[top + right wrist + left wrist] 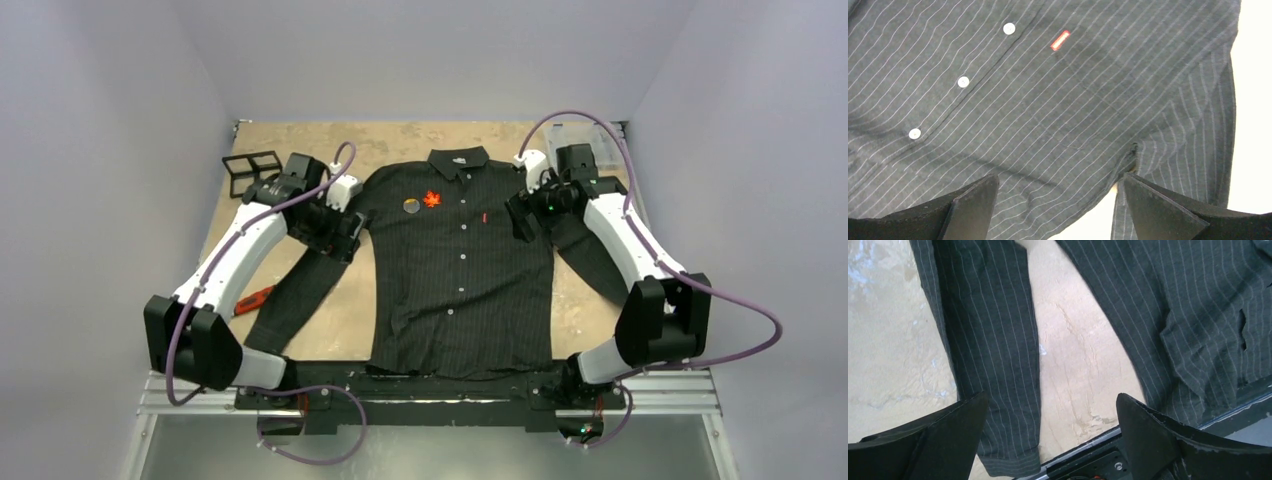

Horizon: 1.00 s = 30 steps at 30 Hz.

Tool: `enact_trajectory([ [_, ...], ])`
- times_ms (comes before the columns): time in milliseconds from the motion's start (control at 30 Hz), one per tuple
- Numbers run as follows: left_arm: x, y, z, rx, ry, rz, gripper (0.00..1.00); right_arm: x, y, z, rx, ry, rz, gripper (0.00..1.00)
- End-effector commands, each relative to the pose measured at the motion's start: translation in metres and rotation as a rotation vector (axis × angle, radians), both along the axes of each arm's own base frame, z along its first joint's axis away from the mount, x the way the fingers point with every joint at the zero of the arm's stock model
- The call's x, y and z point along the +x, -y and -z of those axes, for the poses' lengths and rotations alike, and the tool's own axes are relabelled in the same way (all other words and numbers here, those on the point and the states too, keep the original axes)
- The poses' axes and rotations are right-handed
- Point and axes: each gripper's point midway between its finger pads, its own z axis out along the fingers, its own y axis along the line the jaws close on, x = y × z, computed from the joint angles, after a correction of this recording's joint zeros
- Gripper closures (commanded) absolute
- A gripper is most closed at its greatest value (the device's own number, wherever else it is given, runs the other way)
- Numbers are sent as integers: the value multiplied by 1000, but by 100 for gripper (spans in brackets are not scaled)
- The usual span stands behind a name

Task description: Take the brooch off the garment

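The garment (462, 280), a black pinstriped shirt with white buttons, lies flat and face up on the table. On its chest, left of the button row, a red maple-leaf brooch (432, 199) is pinned, with a round grey badge (411, 205) beside it. My left gripper (343, 238) hovers open over the shirt's right armpit; the left wrist view shows its open jaws (1052, 396) above the sleeve (993, 340) and bare table. Open too, my right gripper (524, 218) hangs over the opposite armpit, its jaws (1060, 176) above the pocket area with a small red tag (1060, 40). Neither wrist view shows the brooch.
A black wire rack (250, 172) stands at the back left and a clear plastic container (592, 137) at the back right. An orange-handled tool (255, 298) lies beside the shirt's right sleeve. The black rail (1108, 447) marks the table's near edge.
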Motion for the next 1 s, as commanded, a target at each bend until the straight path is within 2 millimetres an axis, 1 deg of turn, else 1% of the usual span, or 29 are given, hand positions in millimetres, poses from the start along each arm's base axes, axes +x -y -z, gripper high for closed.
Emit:
enact_trajectory([
  [0, 44, 24, -16, -68, 55, 15, 0, -27, -13, 4, -67, -7, -136, 1],
  [33, 55, 27, -18, -59, 59, 17, 0, -33, -15, 12, -104, -20, -158, 1],
  [100, 78, 32, -15, -6, 75, 23, 0, -45, -18, 26, -163, -43, -198, 1],
  [133, 89, 35, -10, 31, 78, 33, 0, -49, -18, 32, -184, -57, -210, 1],
  [167, 98, 38, -4, 71, 76, 44, 0, -52, -17, 37, -199, -71, -214, 1],
  [200, 109, 41, -6, 100, 84, 50, 0, -54, -15, 42, -208, -89, -214, 1],
  [300, 126, 47, 8, 133, 19, 29, 0, -63, -12, 55, -230, -162, -233, 1],
  [367, 133, 51, 19, 144, -21, 27, 0, -67, -10, 63, -245, -195, -238, 1],
  [467, 143, 57, 35, 142, -51, 19, 0, -67, -5, 78, -282, -228, -234, 1],
  [600, 149, 65, 48, 135, -87, 1, 3, -64, 0, 99, -328, -273, -219, 3],
  [700, 149, 65, 60, 191, -102, 5, 5, -65, 11, 118, -391, -312, -209, 5],
  [767, 142, 70, 65, 172, -137, 18, 5, -65, 10, 128, -391, -334, -205, 5],
  [833, 132, 75, 73, 132, -184, 32, 5, -63, 16, 136, -418, -345, -197, 5],
  [967, 112, 72, 88, 80, -289, 12, 8, -56, 37, 148, -486, -366, -183, 5],
])
